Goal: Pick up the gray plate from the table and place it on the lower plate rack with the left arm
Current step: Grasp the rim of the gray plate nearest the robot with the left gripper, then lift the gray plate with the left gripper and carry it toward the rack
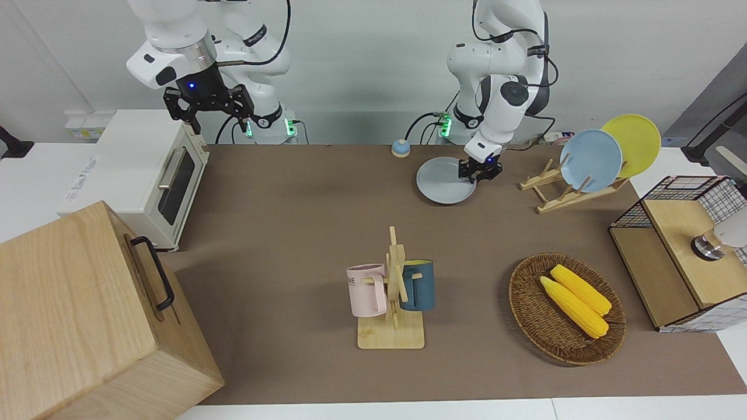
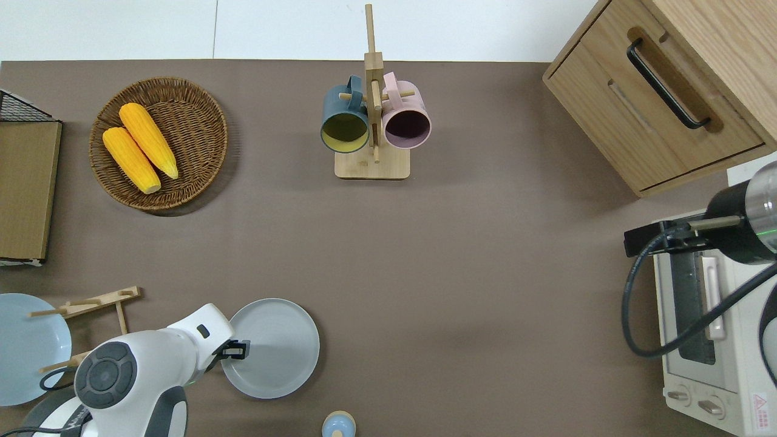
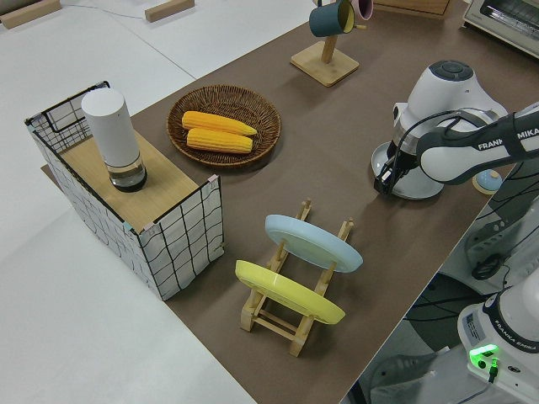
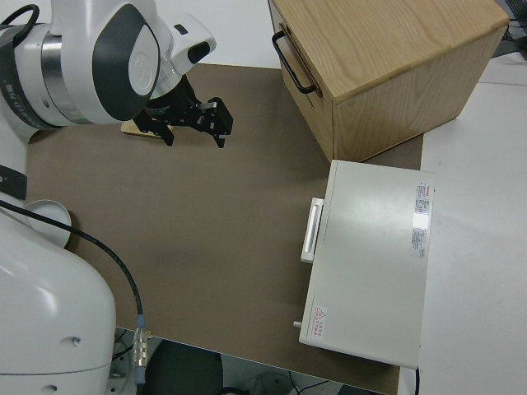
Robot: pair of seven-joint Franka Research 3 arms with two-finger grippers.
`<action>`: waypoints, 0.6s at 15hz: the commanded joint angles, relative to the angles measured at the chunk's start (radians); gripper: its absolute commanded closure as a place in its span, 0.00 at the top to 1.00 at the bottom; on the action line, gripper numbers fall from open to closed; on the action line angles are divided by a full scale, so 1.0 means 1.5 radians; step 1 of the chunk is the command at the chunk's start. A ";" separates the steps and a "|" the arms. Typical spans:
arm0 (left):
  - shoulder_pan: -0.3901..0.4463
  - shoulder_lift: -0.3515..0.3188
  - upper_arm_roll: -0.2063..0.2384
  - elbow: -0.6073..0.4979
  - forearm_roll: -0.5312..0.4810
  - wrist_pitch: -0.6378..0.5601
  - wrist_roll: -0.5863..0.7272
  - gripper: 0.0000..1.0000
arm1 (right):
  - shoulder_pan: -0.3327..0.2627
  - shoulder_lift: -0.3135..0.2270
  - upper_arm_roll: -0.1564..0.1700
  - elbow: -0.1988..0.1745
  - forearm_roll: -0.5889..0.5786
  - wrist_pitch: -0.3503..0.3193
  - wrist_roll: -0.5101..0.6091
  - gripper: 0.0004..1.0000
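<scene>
The gray plate (image 1: 440, 182) is held by its rim at the rack-side edge, raised a little off the brown table (image 1: 292, 221) and slightly tilted. My left gripper (image 1: 480, 172) is shut on that rim; it also shows in the overhead view (image 2: 237, 349) and the left side view (image 3: 386, 181). The plate shows there too (image 2: 279, 352) (image 3: 418, 188). The light-wood plate rack (image 1: 560, 195) stands beside it toward the left arm's end, holding a sky-blue plate (image 1: 590, 160) and a yellow plate (image 1: 633, 144); its lower pegs (image 2: 91, 302) are free. My right arm is parked, its gripper (image 1: 209, 111) open.
A small blue bell (image 1: 400, 148) sits near the robots beside the plate. A mug stand (image 1: 394, 291) with two mugs, a wicker basket with corn (image 1: 566, 306), a wire-and-wood crate (image 1: 683, 251), a toaster oven (image 1: 140, 175) and a wooden cabinet (image 1: 87, 315) stand around the table.
</scene>
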 commanded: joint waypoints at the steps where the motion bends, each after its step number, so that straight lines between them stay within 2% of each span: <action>1: 0.003 -0.041 0.007 0.019 -0.006 -0.065 0.006 0.00 | -0.005 -0.002 0.004 0.004 0.005 -0.010 0.000 0.99; 6: 0.028 -0.076 0.007 0.053 0.003 -0.134 0.006 0.00 | -0.005 -0.002 0.004 0.004 0.005 -0.010 0.000 0.99; 9: 0.056 -0.103 0.006 0.097 0.047 -0.210 0.005 0.00 | -0.005 -0.002 0.004 0.004 0.005 -0.010 -0.001 0.99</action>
